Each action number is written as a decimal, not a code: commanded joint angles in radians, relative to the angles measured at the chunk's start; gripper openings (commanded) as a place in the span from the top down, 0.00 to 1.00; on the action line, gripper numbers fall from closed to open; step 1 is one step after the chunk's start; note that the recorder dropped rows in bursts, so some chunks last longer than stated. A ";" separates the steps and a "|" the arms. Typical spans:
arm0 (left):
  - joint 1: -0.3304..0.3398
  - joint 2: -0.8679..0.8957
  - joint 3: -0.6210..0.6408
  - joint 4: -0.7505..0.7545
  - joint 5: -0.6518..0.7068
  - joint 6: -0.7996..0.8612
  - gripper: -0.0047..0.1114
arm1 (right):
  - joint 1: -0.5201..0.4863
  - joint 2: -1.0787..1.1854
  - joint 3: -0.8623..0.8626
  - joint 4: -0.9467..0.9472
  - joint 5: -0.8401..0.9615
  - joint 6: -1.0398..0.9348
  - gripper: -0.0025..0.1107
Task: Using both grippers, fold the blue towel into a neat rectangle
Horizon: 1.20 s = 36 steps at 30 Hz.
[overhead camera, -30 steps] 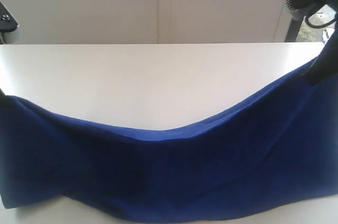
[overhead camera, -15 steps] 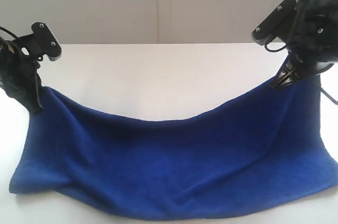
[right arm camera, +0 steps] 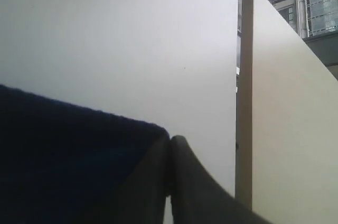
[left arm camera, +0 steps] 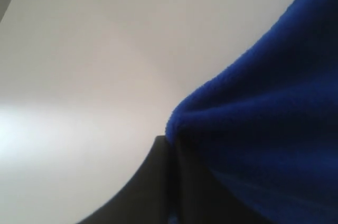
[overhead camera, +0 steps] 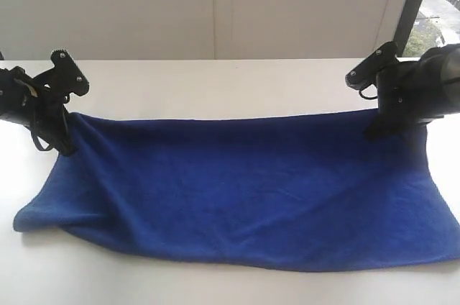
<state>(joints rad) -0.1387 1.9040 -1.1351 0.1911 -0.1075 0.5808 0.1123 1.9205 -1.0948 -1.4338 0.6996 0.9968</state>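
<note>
Since a moment ago both arms have dropped lower, and the towel's sagging far edge is now pulled straight. The left gripper [overhead camera: 65,132], at nine o'clock, is clenched on one far corner of the blue towel [overhead camera: 244,190]. The right gripper [overhead camera: 377,126], at three o'clock, pinches the other. From them the cloth spreads flat toward six o'clock on the white table [overhead camera: 215,82].

open table [overhead camera: 215,85] strip behind blue towel [overhead camera: 244,190] — wall [overhead camera: 129,3] beyond, window frame [overhead camera: 413,3] far right
</note>
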 commanded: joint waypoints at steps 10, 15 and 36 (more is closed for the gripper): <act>0.002 -0.038 0.006 -0.004 -0.156 0.081 0.45 | -0.004 -0.018 -0.027 -0.116 0.202 0.106 0.51; 0.002 -0.164 -0.007 -0.079 -0.117 0.073 0.45 | -0.004 -0.139 -0.032 0.093 0.070 0.034 0.51; -0.033 -0.287 -0.006 -0.337 0.926 -0.100 0.96 | 0.359 -0.248 -0.032 2.043 -0.058 -1.841 0.92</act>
<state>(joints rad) -0.1745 1.6297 -1.1428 -0.1306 0.7402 0.5168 0.4078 1.6634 -1.1232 0.6005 0.7016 -0.8130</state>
